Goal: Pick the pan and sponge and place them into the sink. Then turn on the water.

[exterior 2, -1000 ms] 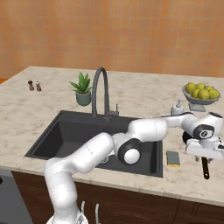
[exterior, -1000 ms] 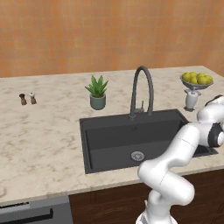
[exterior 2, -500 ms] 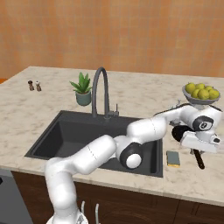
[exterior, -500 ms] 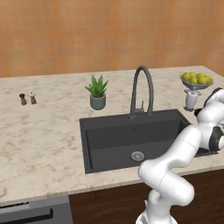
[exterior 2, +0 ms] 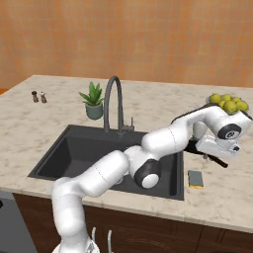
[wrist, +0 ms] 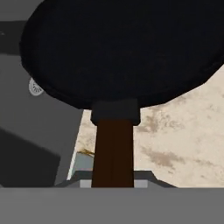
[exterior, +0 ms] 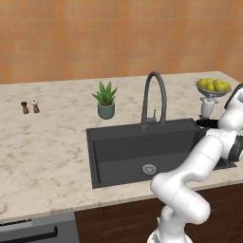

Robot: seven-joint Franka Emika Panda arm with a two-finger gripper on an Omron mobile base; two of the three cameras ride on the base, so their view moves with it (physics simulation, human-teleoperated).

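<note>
Currently: pan [wrist: 118, 48] held by its brown handle, lifted over the counter edge beside the sink [exterior 2: 74, 153] | gripper [exterior 2: 213, 150] jaws clamped on handle | rigid, head-heavy, may droop | sponge [exterior 2: 195, 179] on counter

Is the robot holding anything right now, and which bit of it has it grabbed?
Yes, the gripper appears to hold the pan by its brown handle, lifted over the counter beside the sink.

No readable text, label, brand, number or sign appears on anything.
</note>
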